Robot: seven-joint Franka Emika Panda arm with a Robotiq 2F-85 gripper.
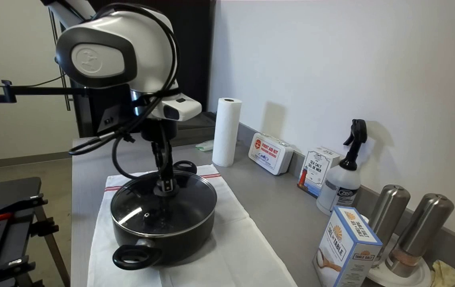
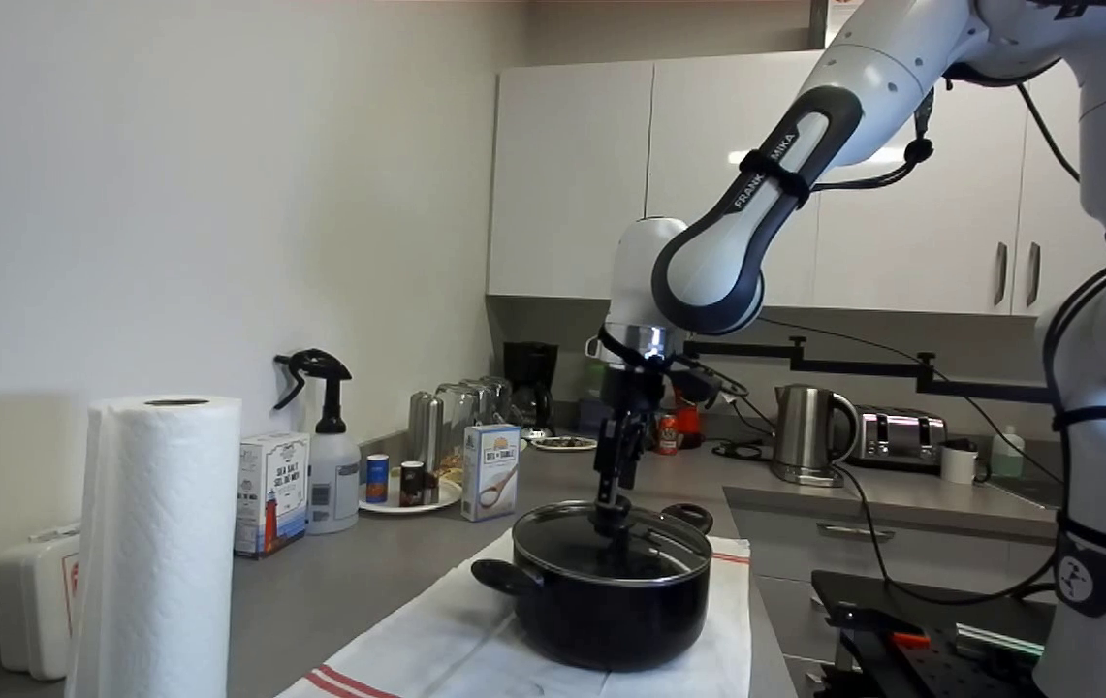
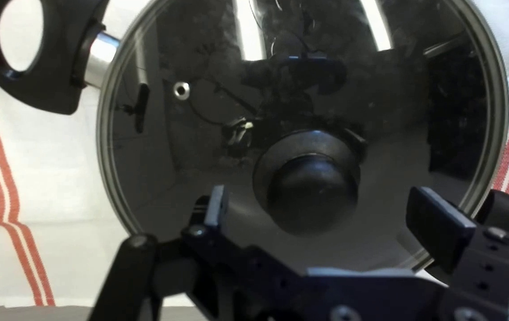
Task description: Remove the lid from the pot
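The black pot (image 1: 171, 247) stands on a white towel in both exterior views (image 2: 611, 620). The glass lid (image 1: 193, 203) sits flat on it, its metal rim along the pot's edge; it also fills most of the wrist view (image 3: 406, 133). My gripper (image 1: 166, 185) points straight down over the lid's centre, also in an exterior view (image 2: 613, 504). In the wrist view my gripper (image 3: 325, 207) is open, its two fingers wide apart. The black knob (image 3: 312, 191) shows between them with gaps on both sides. I cannot tell the exact height of the fingertips against the knob.
The white towel (image 1: 243, 247) has red stripes. A paper roll (image 1: 227, 131), a first aid kit (image 1: 270, 153), a spray bottle (image 1: 339, 183), salt boxes (image 1: 347, 247) and grinders (image 1: 420, 231) stand along the wall. A kettle (image 2: 805, 436) stands farther back. The pot's side handles (image 1: 137, 257) stick out.
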